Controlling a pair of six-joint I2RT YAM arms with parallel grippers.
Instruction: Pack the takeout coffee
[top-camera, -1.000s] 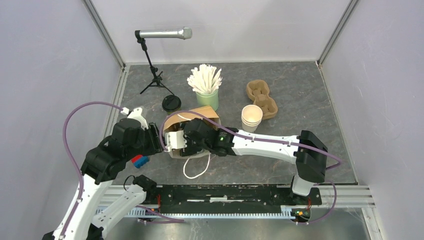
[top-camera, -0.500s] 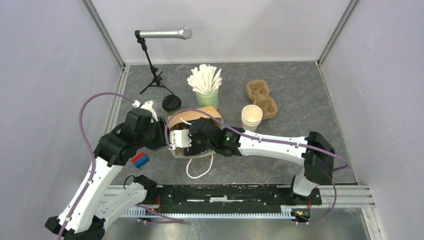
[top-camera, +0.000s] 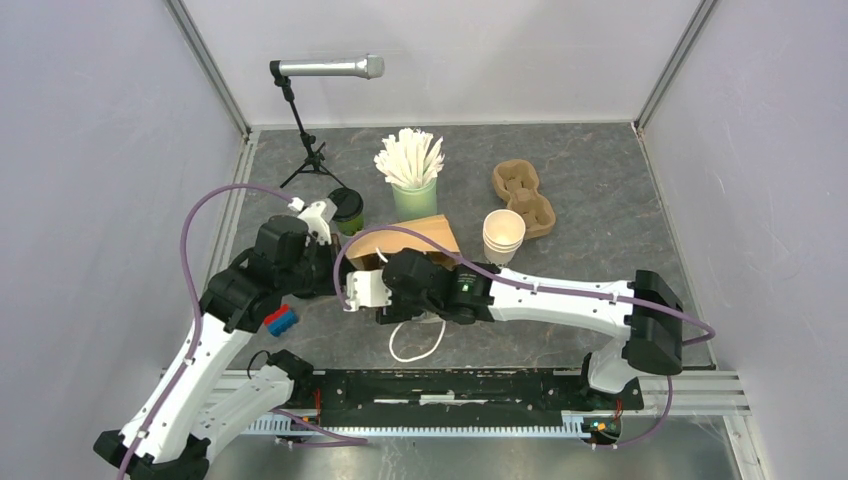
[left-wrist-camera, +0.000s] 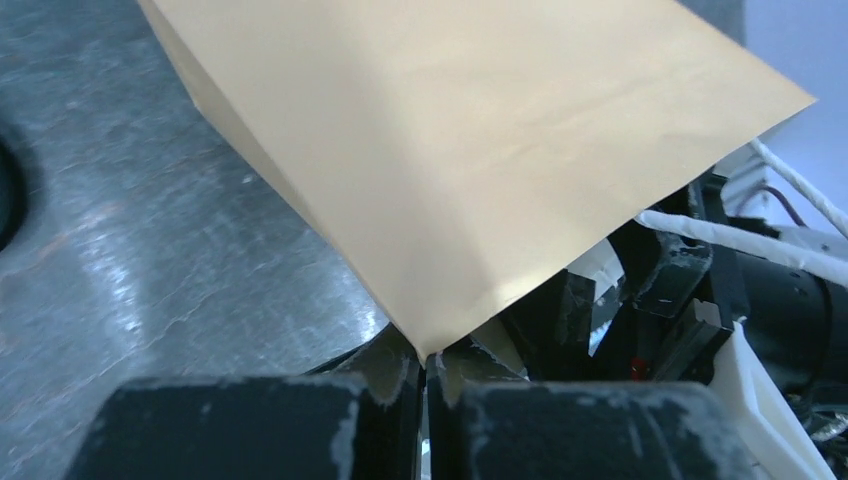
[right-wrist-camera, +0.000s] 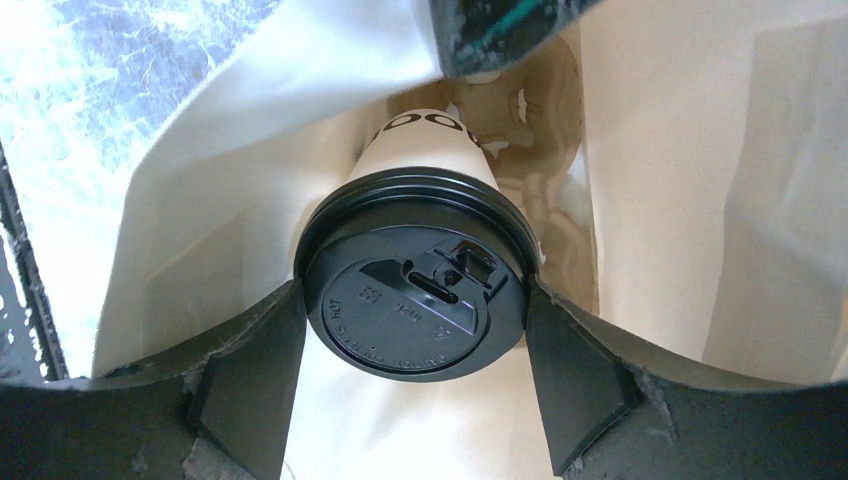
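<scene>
The left hand (left-wrist-camera: 425, 388) had just gone from half spread to pressed together, and its fingertips now pinched the near corner of the paper bag (left-wrist-camera: 480, 150), whose tan side sloped up and away straight ahead of them. In the same second that arm had reached forward and the bag had swung round on the counter (top-camera: 600, 200), ending tipped well over. The right hand (right-wrist-camera: 412, 300) had not changed: its two fingers stood wide on either side of the black lid (right-wrist-camera: 415, 345) of the white cup (right-wrist-camera: 425, 155), apparently gripping it, with the cup's body pointing away from the palm into the bag's mouth. The olive-green cup (top-camera: 347, 212) stood outside, just beyond the left hand. With the bag pinned, the first cup could probably be pushed home and let go; the second was not yet packed
</scene>
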